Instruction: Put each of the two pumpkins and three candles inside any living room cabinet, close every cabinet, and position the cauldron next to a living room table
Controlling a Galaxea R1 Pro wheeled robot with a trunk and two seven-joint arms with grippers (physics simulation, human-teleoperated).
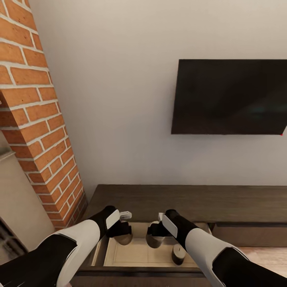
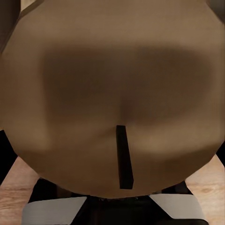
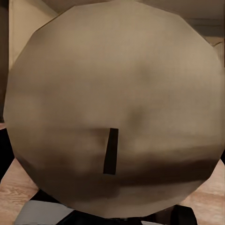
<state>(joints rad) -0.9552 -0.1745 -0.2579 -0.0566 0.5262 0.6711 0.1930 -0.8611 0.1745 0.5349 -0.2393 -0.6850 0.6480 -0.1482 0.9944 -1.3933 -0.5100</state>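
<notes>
Both pincers, left (image 1: 121,235) and right (image 1: 156,235), each clamped on a candle (image 2: 112,93) over the open cabinet (image 1: 179,201) drawer, third candle (image 1: 178,254) already inside at right; judged: pumpkins, closing, cauldron remain.

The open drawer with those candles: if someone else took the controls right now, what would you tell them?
Left gripper holds a candle over the open drawer of the cabinet.
Right gripper holds a second candle over the same drawer.
A third candle already stands inside the drawer, near its right side.
Done: one candle in. Left: probably release both held candles into the drawer and push it shut. Pumpkins and cauldron remain to be dealt with.
</notes>
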